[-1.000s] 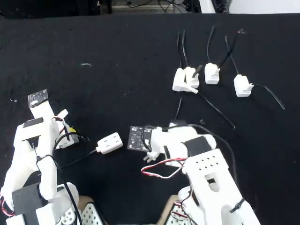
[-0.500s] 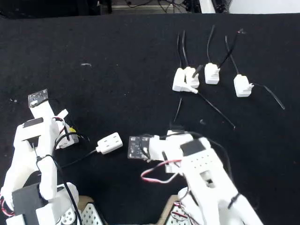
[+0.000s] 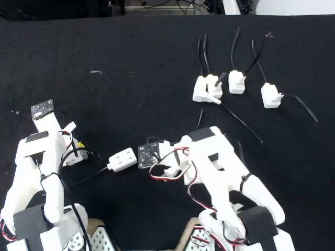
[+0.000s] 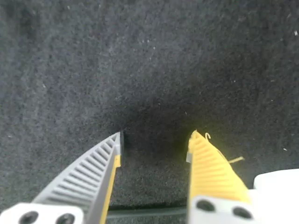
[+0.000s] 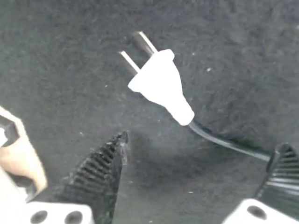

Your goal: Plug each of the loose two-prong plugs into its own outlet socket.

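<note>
While the right pincer (image 5: 201, 142) gapes, a white plug (image 5: 159, 86) lies near.

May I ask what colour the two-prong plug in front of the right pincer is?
White plug, black cord; clearest in right wrist view.

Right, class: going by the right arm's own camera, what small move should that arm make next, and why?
Probably ease the right hand forward and down until its fingers straddle the plug. The fingers stand open, and the plug lies loose on the cloth just beyond their tips, prongs pointing away. It must be gripped before it can go to the outlet block.
</note>
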Tool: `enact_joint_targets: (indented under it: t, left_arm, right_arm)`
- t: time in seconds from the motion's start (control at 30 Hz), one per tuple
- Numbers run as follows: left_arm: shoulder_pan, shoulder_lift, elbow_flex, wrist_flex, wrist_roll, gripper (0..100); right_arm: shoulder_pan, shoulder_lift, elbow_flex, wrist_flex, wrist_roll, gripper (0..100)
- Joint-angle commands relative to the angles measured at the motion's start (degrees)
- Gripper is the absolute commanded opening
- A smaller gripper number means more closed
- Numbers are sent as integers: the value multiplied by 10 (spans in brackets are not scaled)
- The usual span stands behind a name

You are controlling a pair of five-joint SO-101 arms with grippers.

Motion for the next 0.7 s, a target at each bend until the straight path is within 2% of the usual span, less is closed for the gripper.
enact_joint_targets:
  t: [0.0, 0.27, 0.5, 0.57, 0.67]
  left_arm:
    - [-10, -13, -9, -4, 6, 230]
    - [-10, -13, -9, -4, 6, 230]
    - [-10, -13, -9, -3, 6, 230]
    - [-10, -13, -9, -3, 6, 230]
    - [-10, -13, -9, -3, 6, 230]
  right_arm:
    - [-11, 0, -32, -35, 11, 447]
    - [-91, 0, -25, -61, -11, 445]
    - [-71, 37, -21, -101, -8, 443]
    - [-66, 62, -22, -101, 11, 415]
    - [-65, 96, -22, -98, 39, 314]
